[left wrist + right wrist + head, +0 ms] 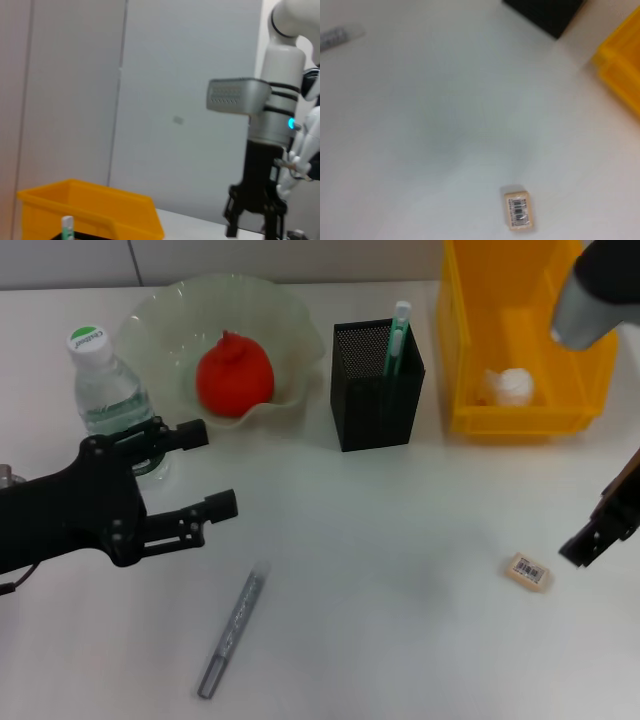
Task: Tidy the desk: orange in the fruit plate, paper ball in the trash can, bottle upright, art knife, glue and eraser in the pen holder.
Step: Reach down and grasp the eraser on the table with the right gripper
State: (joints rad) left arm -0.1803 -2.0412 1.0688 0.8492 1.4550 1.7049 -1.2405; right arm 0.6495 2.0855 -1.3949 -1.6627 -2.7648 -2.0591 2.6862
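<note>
Now | orange (234,376) in fruit plate (295,320) | paper ball (512,386) in trash can (470,340) | left gripper (207,471) wide open, empty

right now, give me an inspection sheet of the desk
surface: white desk, no spills seen
job's things: orange in fruit plate; paper ball in yellow bin; bottle upright; eraser and grey art knife lying on desk; green-capped stick in pen holder
clutter: nothing seen
grippers: left gripper open beside bottle, empty; right gripper near eraser
cables: black cable by left gripper's arm
surroundings: pale wall panels
</note>
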